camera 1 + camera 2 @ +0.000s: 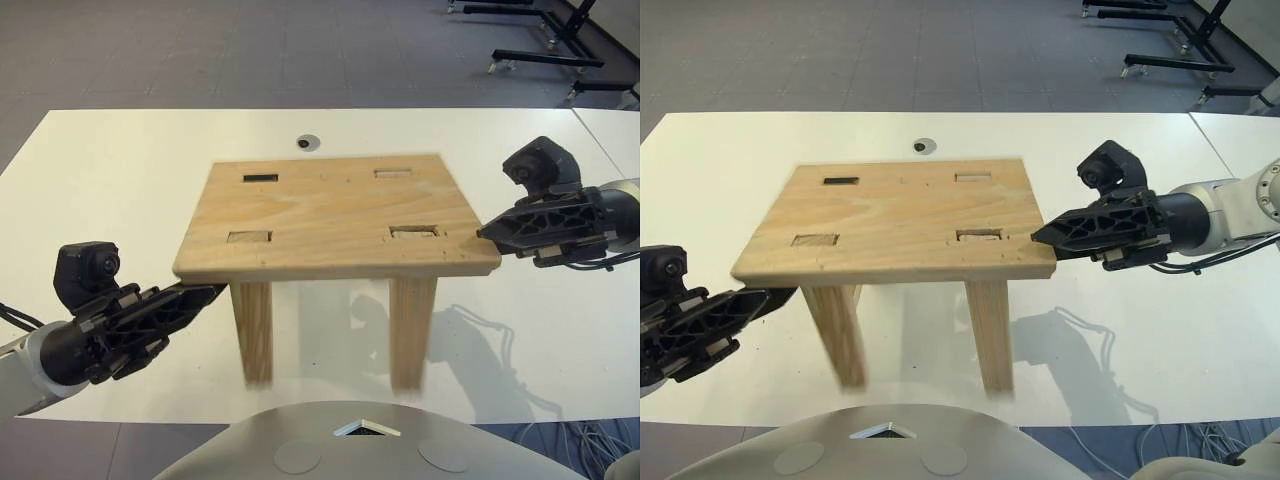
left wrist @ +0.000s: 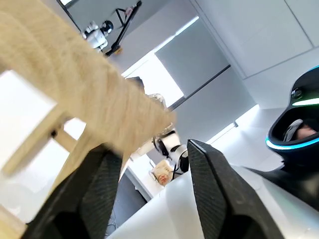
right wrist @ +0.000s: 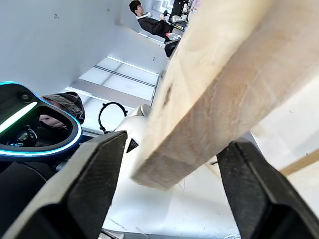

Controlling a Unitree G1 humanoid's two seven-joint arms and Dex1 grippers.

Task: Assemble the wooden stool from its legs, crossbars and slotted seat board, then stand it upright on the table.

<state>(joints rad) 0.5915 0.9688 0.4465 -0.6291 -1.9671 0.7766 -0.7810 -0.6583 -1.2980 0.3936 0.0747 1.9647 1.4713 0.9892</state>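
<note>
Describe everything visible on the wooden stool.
The pale wooden stool is assembled and upright over the white table. Its rectangular seat board shows grain and four rectangular slots. Three look filled with leg ends, while the far-left slot is dark. Two square front legs hang below, and their blurred feet hide whether they touch the table. The left gripper, open, sits under the front-left corner. The right gripper, open, straddles the right edge.

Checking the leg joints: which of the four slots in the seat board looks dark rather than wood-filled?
The far slot on the robot's left. It shows dark; the other three slots in the seat board show pale wood inside.
</note>
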